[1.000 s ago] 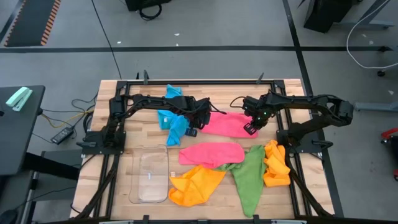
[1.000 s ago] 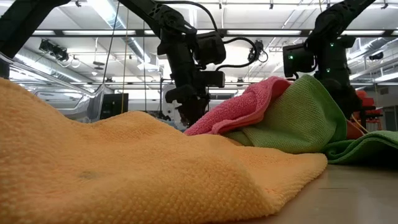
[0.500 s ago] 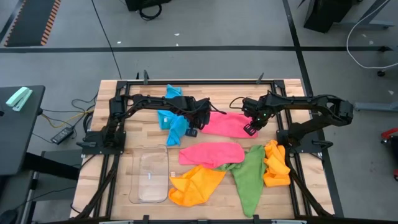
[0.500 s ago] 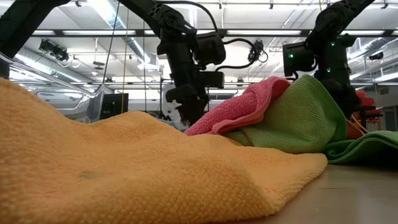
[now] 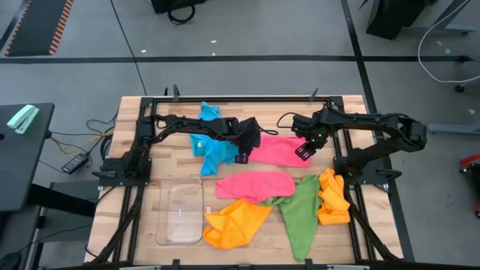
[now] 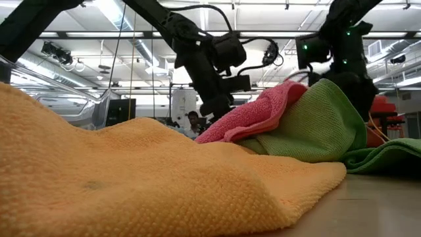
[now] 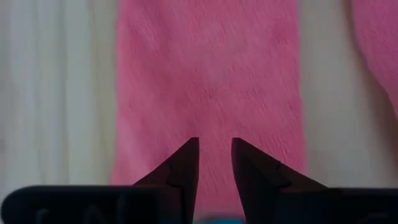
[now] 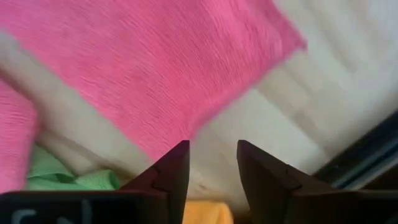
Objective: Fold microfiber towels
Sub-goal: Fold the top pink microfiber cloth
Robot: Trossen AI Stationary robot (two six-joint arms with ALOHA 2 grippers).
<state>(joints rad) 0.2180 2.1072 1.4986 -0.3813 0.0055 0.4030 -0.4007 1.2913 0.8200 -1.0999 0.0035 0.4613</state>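
Orange towels [image 5: 229, 222] and a green towel [image 5: 300, 214] lay nearest on the table [image 5: 172, 169], with a pink towel [image 5: 253, 184] just behind. Farther back, the flat pink towel [image 5: 276, 149] lay between both grippers: left gripper [image 5: 244, 155] and right gripper [image 5: 301, 154] hovered at its ends, fingers slightly spread, pinching nothing. A blue towel lay far left.

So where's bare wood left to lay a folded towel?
Bare wood shows on the table's right end, beyond the far pink towel, and left of the clear tray. A thin strip lies between the pink towels. Crowded: the front, with near pink towel, orange towel, green towel, and centre, where the left tool and right tool hover.
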